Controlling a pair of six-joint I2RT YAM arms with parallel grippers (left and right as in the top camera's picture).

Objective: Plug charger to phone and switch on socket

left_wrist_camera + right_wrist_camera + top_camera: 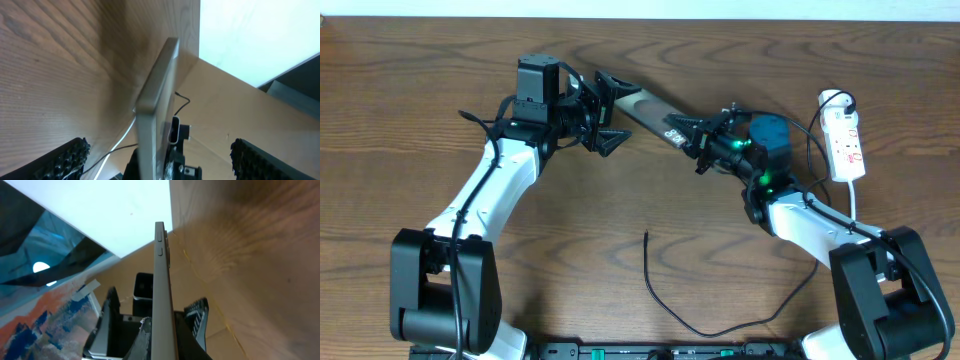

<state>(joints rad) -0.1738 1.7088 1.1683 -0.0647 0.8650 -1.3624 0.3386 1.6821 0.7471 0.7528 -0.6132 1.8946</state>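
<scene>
The phone (650,110) is a slim dark brown slab held nearly flat, so both wrist views show mostly its thin grey side. In the overhead view, pale lettering shows on its face near the right end. It hangs between the two arms over the far middle of the counter (570,230), well clear of the wood. The right tool (698,140) is clamped on the lettered end. The left tool (617,112) stands wide apart around the other end, a finger on either side and neither touching the phone.

The charger cable (646,262), thin and black, lies loose on the counter nearer the front, well apart from the phone, its plug tip (647,236) pointing up toward it. The power strip (845,135), white with small red marks, lies at the far right beside the right arm, its white cord (852,200) trailing forward.
</scene>
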